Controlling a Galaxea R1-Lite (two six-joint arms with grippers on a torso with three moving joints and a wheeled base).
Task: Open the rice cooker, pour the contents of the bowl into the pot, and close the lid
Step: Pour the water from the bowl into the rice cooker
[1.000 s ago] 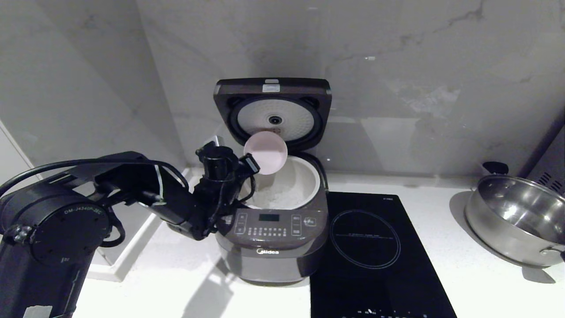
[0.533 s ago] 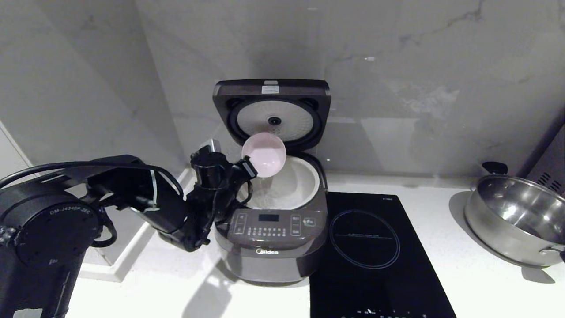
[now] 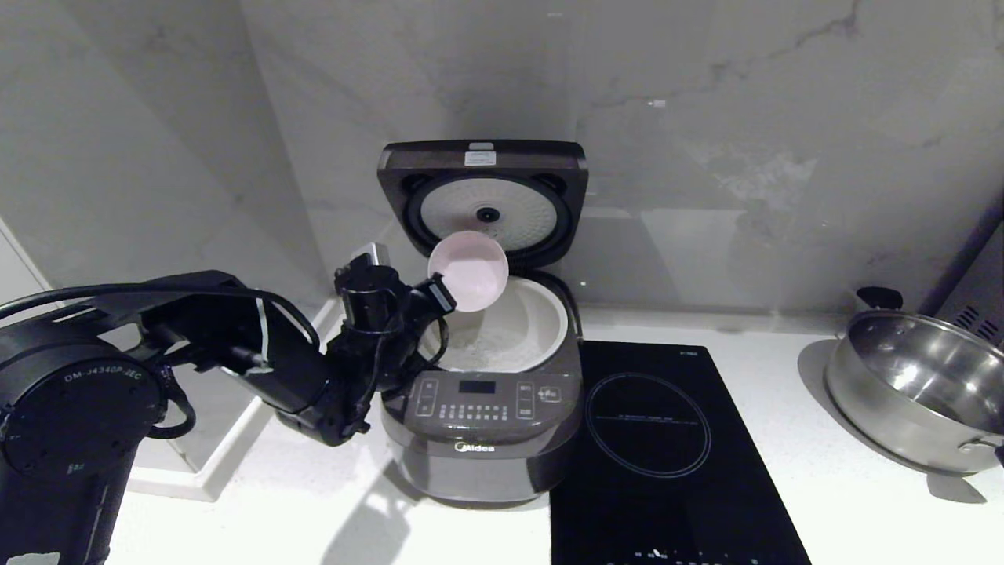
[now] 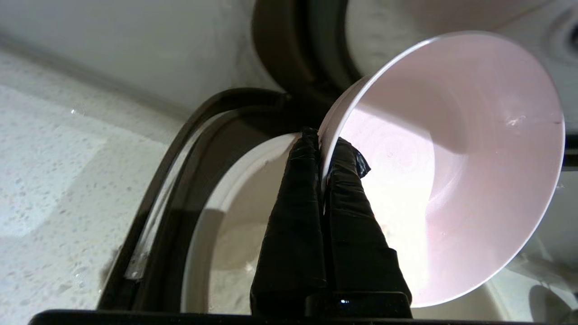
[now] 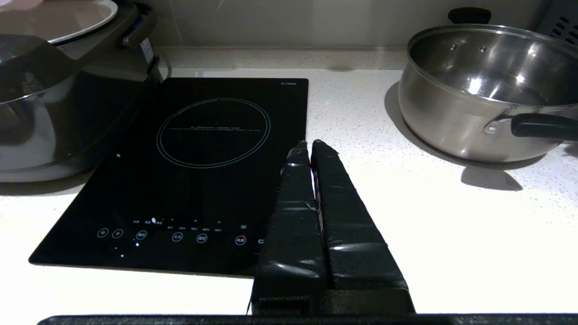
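The rice cooker (image 3: pixel 482 439) stands on the counter with its lid (image 3: pixel 482 200) swung up, white dimpled disc facing me. The cream-white pot (image 3: pixel 549 322) sits inside it, whitish contents (image 3: pixel 490 349) lying at its bottom. My left gripper (image 3: pixel 435 297) is shut on the rim of the pale pink bowl (image 3: pixel 469 271), which hangs tipped on its side above the pot's back left edge. In the left wrist view the gripper (image 4: pixel 323 144) pinches the rim, the bowl (image 4: pixel 474 158) looks empty, and the pot rim (image 4: pixel 212 212) lies below. My right gripper (image 5: pixel 310 145) is shut on nothing and parked over the counter.
A flat black hob (image 3: pixel 659 439) lies right of the cooker, and a steel pan (image 3: pixel 918 392) with black handles stands at the far right. The marble wall rises close behind the lid. A raised ledge (image 3: pixel 212 463) borders the counter on the left.
My left arm has drawn back a little to the left. The bowl has stayed over the pot and turned slightly in the grip.
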